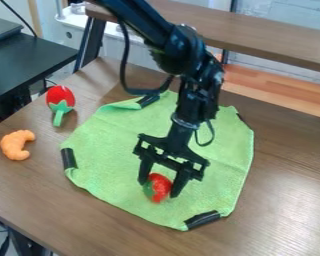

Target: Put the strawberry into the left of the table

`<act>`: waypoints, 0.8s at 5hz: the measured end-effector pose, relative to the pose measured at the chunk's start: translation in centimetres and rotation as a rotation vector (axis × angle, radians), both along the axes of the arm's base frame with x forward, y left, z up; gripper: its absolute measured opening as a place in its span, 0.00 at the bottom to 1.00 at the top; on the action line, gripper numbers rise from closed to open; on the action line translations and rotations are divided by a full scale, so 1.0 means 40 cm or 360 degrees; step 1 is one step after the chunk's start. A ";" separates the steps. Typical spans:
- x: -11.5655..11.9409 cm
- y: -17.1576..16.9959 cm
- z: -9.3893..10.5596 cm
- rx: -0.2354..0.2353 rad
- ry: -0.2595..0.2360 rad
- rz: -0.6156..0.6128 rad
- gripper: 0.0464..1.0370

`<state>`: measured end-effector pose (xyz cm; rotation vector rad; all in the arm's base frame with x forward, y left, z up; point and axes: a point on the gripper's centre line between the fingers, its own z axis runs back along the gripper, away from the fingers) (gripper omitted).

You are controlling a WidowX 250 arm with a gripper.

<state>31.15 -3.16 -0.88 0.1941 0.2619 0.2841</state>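
Note:
The gripper [159,190] hangs low over the front middle of the green cloth, open, with one finger on either side of the red strawberry [160,189]. The strawberry sits low between the fingertips, its green leafy part toward the finger on the left in the picture. I cannot tell whether both fingers touch it. The wooden table [39,192] extends to the left of the cloth.
The green cloth [106,162] has black clips at its edges. An orange croissant-shaped toy [16,145] and a red toy with a green stem [60,102] lie on the table's left part in the picture. A raised wooden shelf [269,35] crosses the back.

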 end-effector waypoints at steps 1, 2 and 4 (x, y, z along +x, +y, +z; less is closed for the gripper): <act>0.008 -0.050 0.049 -0.0086 -0.0070 -0.0097 0.69; 0.030 -0.141 0.110 -0.0168 -0.0155 -0.0230 0.69; 0.082 -0.237 0.115 -0.0188 -0.0203 -0.0280 0.69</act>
